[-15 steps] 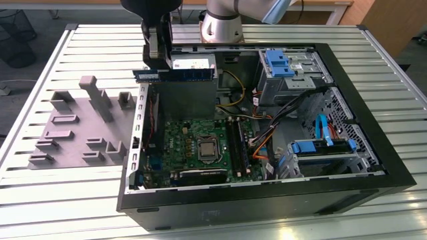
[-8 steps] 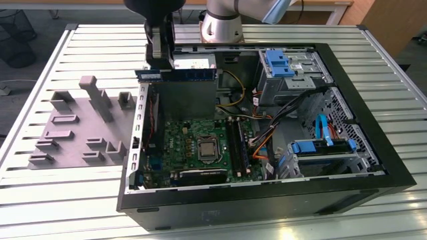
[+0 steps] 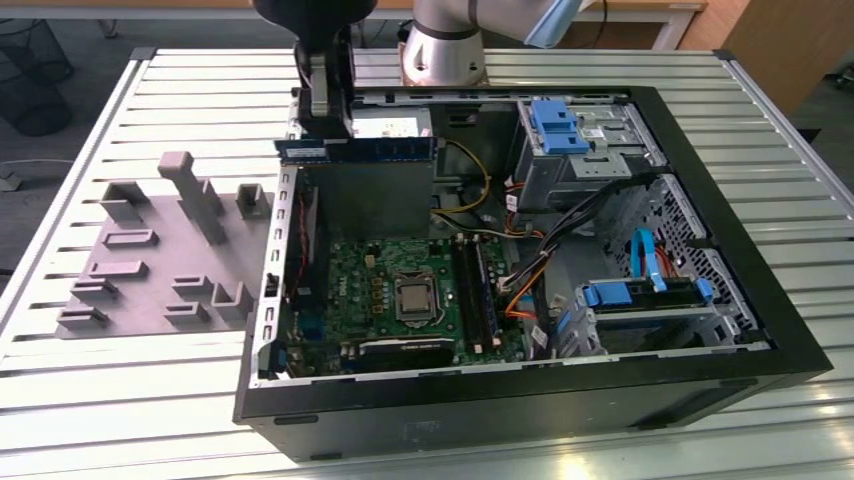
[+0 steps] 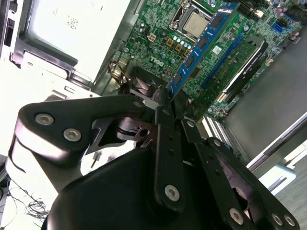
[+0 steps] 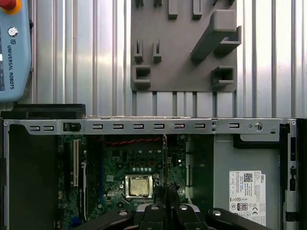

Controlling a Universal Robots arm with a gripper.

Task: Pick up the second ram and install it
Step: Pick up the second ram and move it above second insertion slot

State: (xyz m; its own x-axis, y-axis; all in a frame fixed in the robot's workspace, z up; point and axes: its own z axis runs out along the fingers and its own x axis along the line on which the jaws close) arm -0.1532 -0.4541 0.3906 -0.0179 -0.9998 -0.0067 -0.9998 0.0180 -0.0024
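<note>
In the exterior view the arm [image 3: 447, 45] behind the computer case [image 3: 534, 410] runs out of the picture's top. The claw [image 3: 327, 132] covers the patch of the second ram [image 3: 360, 148] that it pinches above the case's far corner. Inside the case the memory slots [image 3: 477, 290] are too small to tell filled from empty. The bench [image 3: 747, 90] under the case is cut off at the bottom and at the exterior view's right.

In the second wrist view the claw's body hides the ram's near end, and the metal box [image 4: 81, 28] inside the case is washed out white.

In the first wrist view the ram stands edge-on over the case, so its chips and label are unseen. The teach pendant [image 5: 14, 48] and the grey fixture plate [image 5: 184, 52] beyond the case are both cut by the frame.
</note>
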